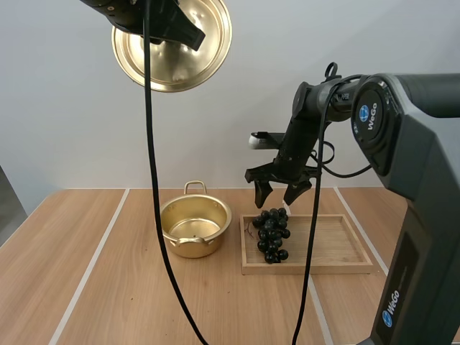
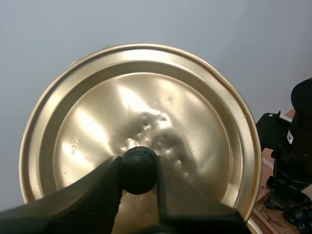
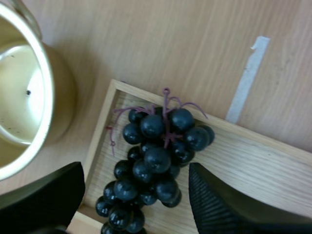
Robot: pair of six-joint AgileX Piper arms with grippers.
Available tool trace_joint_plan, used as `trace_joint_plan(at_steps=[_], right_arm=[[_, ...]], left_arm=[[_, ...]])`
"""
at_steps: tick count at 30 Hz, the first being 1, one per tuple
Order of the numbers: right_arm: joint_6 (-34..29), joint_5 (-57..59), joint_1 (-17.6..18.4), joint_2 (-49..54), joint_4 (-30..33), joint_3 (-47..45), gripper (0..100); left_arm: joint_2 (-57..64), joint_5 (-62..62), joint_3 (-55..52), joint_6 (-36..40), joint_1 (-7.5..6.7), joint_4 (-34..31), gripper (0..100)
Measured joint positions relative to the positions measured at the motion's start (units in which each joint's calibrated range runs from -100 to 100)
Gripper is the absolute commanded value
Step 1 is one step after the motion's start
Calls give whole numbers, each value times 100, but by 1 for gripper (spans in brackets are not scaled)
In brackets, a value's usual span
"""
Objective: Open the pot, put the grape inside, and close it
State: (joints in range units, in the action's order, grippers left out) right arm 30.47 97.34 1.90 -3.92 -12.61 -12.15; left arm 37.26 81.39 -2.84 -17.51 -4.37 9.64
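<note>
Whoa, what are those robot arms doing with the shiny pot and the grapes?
The left end effector holds the gold lid up in the air, pinched by its knob. So the pot sits open on the table, with nothing inside. The right end effector hangs open just above the bunch of grapes, which lies in the wooden tray beside the pot. The grapes are not picked up yet.

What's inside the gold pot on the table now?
Nothing: the round gold metal pot is open, its shiny floor bare. The rim hides part of its inner wall. The dark grape bunch lies in the wooden tray beside it. The left gripper holds its gold lid aloft.
</note>
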Motion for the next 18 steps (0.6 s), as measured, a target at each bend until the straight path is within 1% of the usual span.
trace_joint_plan(at_steps=[4, 13, 18], right_arm=[[-82, 0, 0, 0, 149, 0, 100], [-120, 0, 0, -14, 149, 0, 100], [-120, 0, 0, -237, 138, 0, 100]], left_arm=[[0, 0, 0, 33, 0, 0, 0], [0, 0, 0, 33, 0, 0, 0], [0, 0, 0, 35, 0, 0, 0]])
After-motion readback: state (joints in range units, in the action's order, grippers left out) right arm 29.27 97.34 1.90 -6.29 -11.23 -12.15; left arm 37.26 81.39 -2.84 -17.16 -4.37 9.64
